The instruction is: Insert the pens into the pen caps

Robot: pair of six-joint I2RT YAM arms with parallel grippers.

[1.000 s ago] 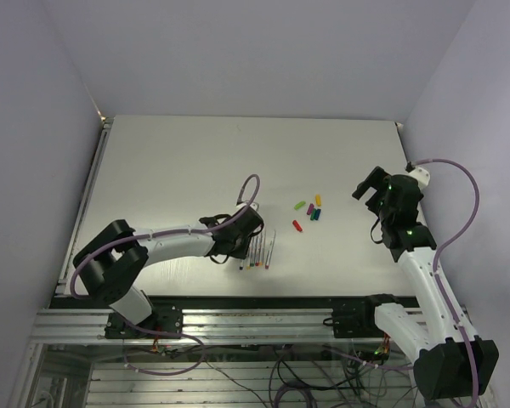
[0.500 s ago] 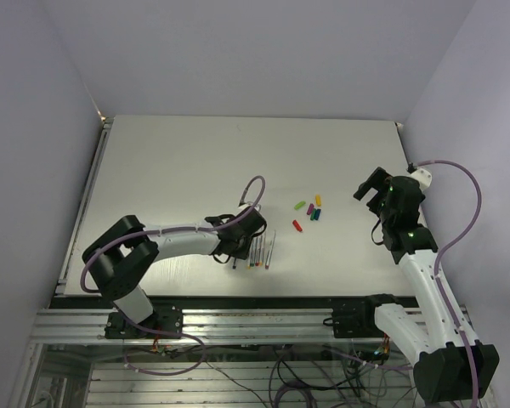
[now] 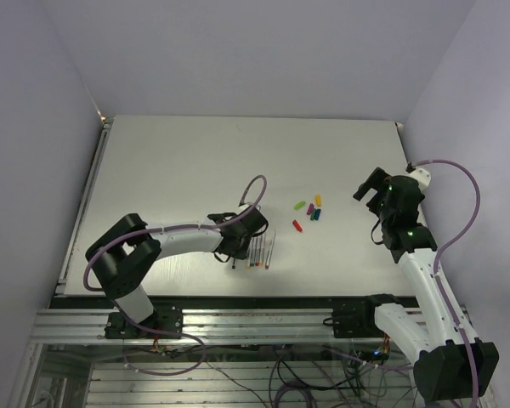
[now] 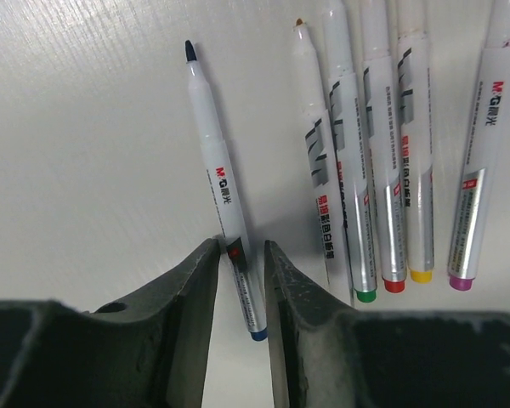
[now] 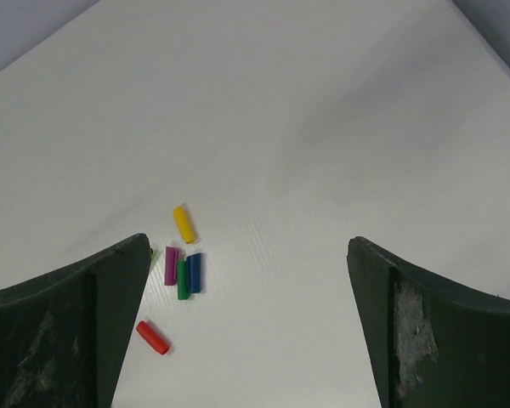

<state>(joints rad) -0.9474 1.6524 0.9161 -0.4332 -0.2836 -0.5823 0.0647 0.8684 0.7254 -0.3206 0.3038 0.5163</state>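
Fingers of my left gripper (image 4: 242, 252) straddle the blue-ended pen (image 4: 223, 178) lying flat on the table (image 3: 170, 170). They're narrowly apart, a sliver of gap showing, not clamped yet. Other pens (image 4: 382, 170) lie side by side just beside it. Right gripper (image 5: 248, 246) hangs spread wide over bare table, with the pen caps (image 5: 180, 270) clustered near one finger.

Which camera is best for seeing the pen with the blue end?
The left wrist view: the blue-ended pen lies close-up, flat between the fingers of the left gripper. The top external view shows it only as a tiny thin line; the right wrist view misses it.
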